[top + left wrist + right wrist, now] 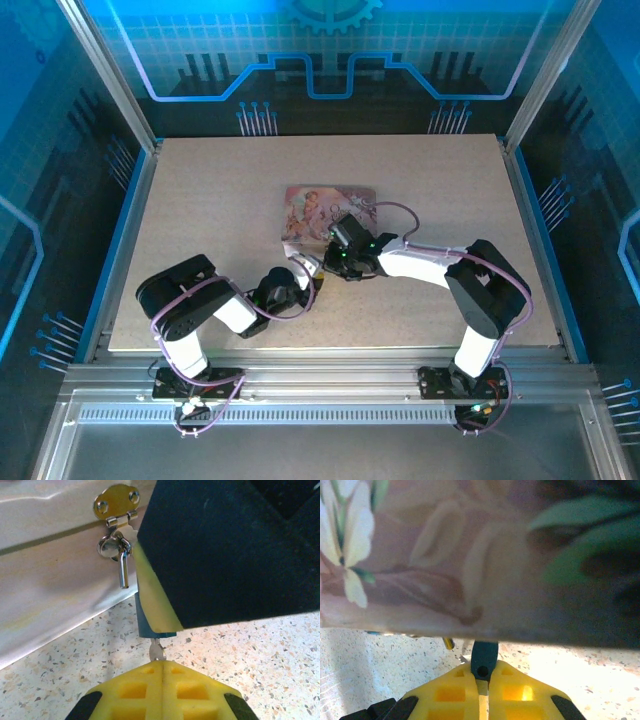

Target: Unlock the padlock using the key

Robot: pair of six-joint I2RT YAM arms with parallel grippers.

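The padlock [146, 624] is tiny, with a teal-blue body and a silvery shackle [123, 571] hooked through the ring of the pink tin's [330, 211] brass hasp [116, 502]. My right gripper [483, 673] is shut on the padlock's body [484, 658]; one of its yellow pads [153, 600] covers most of that body in the left wrist view. The key [158, 651], a short silvery sliver, sticks up into the underside of the padlock. My left gripper [162, 664] is shut on its lower end. In the top view both grippers, left [308, 272] and right [336, 257], meet at the tin's near edge.
The tin's near wall [55, 575] rises just behind the padlock, and its printed side [470, 560] hangs over the right fingers. The speckled tabletop [200, 210] lies around it. Metal frame posts and rails [130, 230] border the table.
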